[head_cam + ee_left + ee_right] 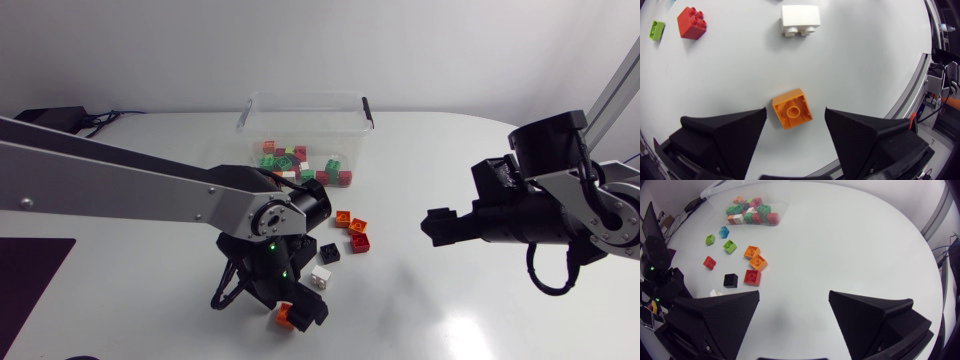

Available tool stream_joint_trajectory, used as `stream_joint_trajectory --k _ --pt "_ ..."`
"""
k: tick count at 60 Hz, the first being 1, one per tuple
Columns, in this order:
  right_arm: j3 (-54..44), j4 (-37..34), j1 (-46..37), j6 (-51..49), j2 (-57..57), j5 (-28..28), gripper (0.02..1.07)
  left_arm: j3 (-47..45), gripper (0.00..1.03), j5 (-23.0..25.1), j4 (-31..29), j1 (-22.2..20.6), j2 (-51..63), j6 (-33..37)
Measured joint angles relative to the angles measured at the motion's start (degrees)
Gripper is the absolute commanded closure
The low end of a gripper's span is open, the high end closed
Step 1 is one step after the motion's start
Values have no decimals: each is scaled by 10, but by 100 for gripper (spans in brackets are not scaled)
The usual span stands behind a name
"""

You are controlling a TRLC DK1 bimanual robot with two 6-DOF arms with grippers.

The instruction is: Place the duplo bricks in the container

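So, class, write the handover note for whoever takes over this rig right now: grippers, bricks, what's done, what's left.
Left gripper: open, straddling an orange brick on the table, not touching it.
Right gripper: open, empty, above bare table.
Done: many bricks lie in the clear container.
Left: that orange brick, plus loose ones nearby: white brick, black brick, red brick, two orange bricks, green bricks, blue brick, second red brick.
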Motion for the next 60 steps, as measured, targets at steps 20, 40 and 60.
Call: stream_joint_trajectory --k 20,40,60 --pt "0 7 7 2 5 12 7 -1 67 -9 36 11 3 -13" --pt "0 8 14 2 19 19 7 -2 66 -9 25 8 3 -15" --pt "0 8 32 5 20 28 7 -2 32 -27 -12 9 3 -15"
